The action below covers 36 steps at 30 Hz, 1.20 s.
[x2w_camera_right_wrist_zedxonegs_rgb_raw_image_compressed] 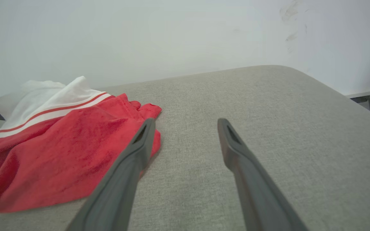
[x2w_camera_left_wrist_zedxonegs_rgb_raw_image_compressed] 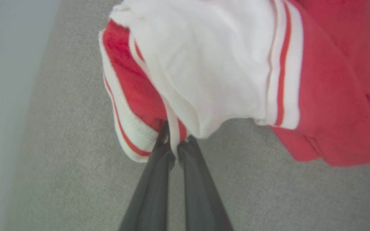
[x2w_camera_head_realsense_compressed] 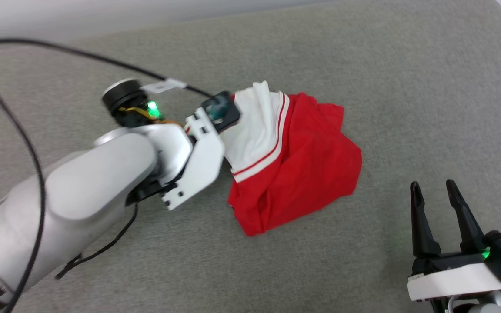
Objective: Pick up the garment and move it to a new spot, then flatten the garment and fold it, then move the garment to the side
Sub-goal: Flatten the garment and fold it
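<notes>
The left hand (x2w_camera_left_wrist_zedxonegs_rgb_raw_image_compressed: 175,136) is pinched shut on the striped trim of the garment (x2w_camera_left_wrist_zedxonegs_rgb_raw_image_compressed: 223,64) — bunched just beyond its fingertips on the grey surface (x2w_camera_left_wrist_zedxonegs_rgb_raw_image_compressed: 75,179) — so lift slowly, lest the thin hold slip; the right hand (x2w_camera_head_realsense_compressed: 433,186), spread and empty, sits well apart.

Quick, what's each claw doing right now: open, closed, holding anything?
Left claw: closed, pinching the garment at its striped trim.
Right claw: open, holding nothing.

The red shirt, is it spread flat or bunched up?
Bunched up. The garment sits in a crumpled heap on the grey cushion, white sleeve lying over the red body.
</notes>
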Tool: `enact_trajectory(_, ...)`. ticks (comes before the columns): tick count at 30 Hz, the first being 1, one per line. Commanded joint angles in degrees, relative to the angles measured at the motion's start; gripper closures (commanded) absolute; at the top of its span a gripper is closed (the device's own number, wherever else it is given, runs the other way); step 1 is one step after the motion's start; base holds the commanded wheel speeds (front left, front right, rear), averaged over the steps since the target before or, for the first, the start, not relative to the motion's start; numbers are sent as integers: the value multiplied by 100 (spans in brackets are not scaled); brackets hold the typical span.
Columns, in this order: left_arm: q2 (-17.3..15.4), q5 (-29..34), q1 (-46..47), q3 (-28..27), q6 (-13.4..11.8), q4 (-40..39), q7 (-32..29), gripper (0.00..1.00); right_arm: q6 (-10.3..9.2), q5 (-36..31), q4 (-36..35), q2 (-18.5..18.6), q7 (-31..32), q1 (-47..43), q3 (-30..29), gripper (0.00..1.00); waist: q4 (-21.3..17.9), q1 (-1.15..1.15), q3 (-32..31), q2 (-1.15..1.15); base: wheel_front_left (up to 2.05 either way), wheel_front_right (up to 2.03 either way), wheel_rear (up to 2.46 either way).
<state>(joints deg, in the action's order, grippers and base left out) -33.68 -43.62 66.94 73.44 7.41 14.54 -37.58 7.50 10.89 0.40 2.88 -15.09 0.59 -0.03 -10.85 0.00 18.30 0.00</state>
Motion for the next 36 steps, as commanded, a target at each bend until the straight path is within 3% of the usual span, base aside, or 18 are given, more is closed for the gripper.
enact_trajectory(1, -137, -38, -179, 0, -5, 55, 125, 100, -2, -55, 7, -2, -11, -61, -6, 0, 258, 0, -283, 0, 0, 0, 0)
enact_trajectory(9, -763, -508, -1240, -4, -14, 456, 786, 100, -2, -222, -43, -2, -11, -290, -84, 0, 789, 0, -668, 0, 0, 0, 0)
enact_trajectory(16, -1126, -922, -2186, -11, -205, 809, 1090, 100, -2, -311, -46, -2, -11, -396, -88, 0, 964, 0, -725, 0, 0, 0, 0)
enact_trajectory(22, -1067, -1162, -2852, 55, -307, 1059, 1243, 100, -2, -349, 1, -3, -11, -486, -89, 0, 1064, 0, -839, 0, 0, 0, 0)
enact_trajectory(23, -1042, -1159, -2805, -103, -444, 1026, 1529, 0, -2, -373, 27, -3, -11, -551, -92, 0, 1132, 0, -959, 0, 0, 0, 0)
enact_trajectory(28, -1249, -1079, -2516, -318, -525, 689, 1820, 0, -2, -372, 74, -2, -11, -679, -135, 0, 1230, 0, -1236, 0, 0, 0, 0)
enact_trajectory(36, -1835, -972, -1927, -611, -725, -479, 1519, 0, -2, -290, 69, -3, -11, -803, -137, 0, 1299, 0, -1476, 0, 0, 0, 0)
